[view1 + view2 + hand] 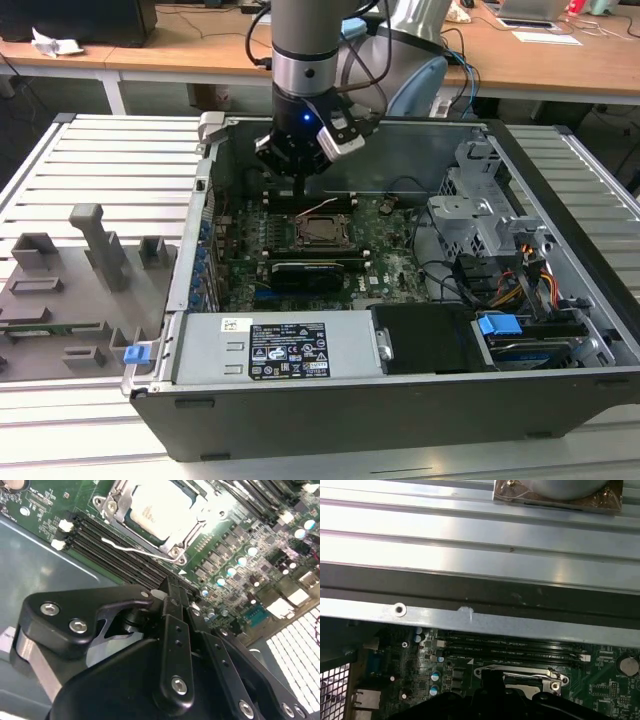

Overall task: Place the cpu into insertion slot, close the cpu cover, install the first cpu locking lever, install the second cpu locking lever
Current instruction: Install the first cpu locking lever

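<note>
Hovering near the memory slots (pixel 95 539), the gripper (pixel 172 587) has its fingers together and empty. The cpu (pixel 160 510) sits in the insertion slot (pixel 159 541) under the cpu cover (pixel 114 504); the loose wire lever (pixel 131 549) looks thin and springy, best pressed near its free end
</note>
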Motion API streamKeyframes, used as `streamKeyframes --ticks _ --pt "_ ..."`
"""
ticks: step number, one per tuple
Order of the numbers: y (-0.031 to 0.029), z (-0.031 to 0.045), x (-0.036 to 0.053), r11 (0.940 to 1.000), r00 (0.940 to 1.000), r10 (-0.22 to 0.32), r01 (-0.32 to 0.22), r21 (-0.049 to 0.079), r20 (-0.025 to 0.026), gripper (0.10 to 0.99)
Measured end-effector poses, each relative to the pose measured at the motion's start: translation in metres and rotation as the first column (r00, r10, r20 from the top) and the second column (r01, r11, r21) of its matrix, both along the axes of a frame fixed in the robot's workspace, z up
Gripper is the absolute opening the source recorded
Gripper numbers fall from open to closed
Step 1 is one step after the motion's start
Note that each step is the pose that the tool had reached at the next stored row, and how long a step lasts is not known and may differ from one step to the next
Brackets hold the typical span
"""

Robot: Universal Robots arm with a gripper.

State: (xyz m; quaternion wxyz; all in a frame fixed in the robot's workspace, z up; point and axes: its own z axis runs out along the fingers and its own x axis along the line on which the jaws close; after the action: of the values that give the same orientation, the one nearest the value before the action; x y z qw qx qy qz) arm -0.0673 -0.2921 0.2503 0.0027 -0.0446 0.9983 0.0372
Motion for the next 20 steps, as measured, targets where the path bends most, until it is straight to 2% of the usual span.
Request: streamKeyframes --ticks 2,9,16,20 --pt "0.0000 -0.0031 0.0047 1.0000 1.0000 -0.001 0.001 0.000 0.0001 0.106" --pt "0.0000 -0.0122 0.0113 1.0000 1.0000 -0.001 0.001 0.000 0.0000 0.106" --pt "0.0000 -0.0165 0.0162 0.9999 0.9999 0.012 -0.012 0.000 0.0001 0.106" --pt "0.0005 -0.0189 0.0226 0.9999 0.9999 0.012 -0.012 0.000 0.0000 0.106"
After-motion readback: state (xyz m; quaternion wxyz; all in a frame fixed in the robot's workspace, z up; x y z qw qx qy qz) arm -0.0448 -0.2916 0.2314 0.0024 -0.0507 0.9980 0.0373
